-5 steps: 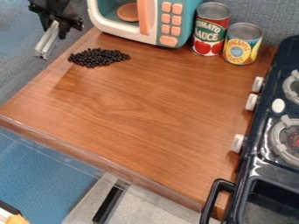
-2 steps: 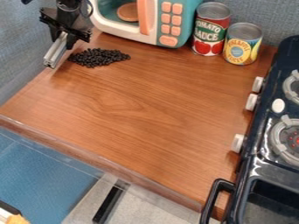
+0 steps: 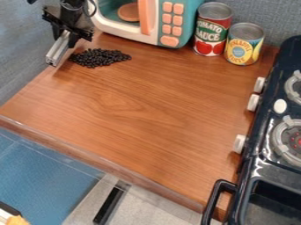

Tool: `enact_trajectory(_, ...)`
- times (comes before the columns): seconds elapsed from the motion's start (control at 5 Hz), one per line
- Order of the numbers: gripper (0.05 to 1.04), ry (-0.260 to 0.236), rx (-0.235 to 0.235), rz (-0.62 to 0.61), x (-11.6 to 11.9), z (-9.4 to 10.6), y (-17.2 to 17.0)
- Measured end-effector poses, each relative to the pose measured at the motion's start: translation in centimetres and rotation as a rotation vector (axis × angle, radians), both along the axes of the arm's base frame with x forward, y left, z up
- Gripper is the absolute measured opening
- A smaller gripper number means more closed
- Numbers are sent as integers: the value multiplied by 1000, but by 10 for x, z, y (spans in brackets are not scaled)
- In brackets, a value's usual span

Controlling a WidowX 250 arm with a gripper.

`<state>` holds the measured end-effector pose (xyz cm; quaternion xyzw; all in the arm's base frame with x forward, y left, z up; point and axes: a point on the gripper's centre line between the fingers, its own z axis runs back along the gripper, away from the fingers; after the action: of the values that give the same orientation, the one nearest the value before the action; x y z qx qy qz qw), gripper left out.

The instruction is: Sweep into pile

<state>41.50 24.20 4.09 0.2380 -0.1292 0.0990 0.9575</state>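
Black beans (image 3: 100, 57) are gathered in a low, elongated heap on the wooden desk (image 3: 141, 114), near its far left corner; the heap is broad towards the left and narrowed to a loose tip at the right. The black hand (image 3: 66, 38) is seen at the upper left, just to the left of the heap, with a pale metallic bar (image 3: 57, 50) grasped between its fingers. The bar is slanted, its free end pointed down and to the left at the left edge of the desk. Whether the desk is touched by the bar cannot be told.

Behind the heap, a teal and white toy microwave (image 3: 159, 40) is placed at the back of the desk, fitted with peach buttons and a peach handle; a brownish disc (image 3: 129, 12) is seen inside it. To its right, a red can (image 3: 210, 33) and a shorter yellow can (image 3: 244, 47) are stood upright, side by side. The right side is taken up by a dark toy stove (image 3: 269, 172), on which white knobs (image 3: 253, 102), grey burner grates (image 3: 288, 138) and a black front handle (image 3: 217, 193) are mounted.
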Motion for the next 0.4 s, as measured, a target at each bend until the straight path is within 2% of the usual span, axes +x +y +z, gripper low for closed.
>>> enact_trajectory(0.4, 389, 2, 29, -32, 3, -6, -3)
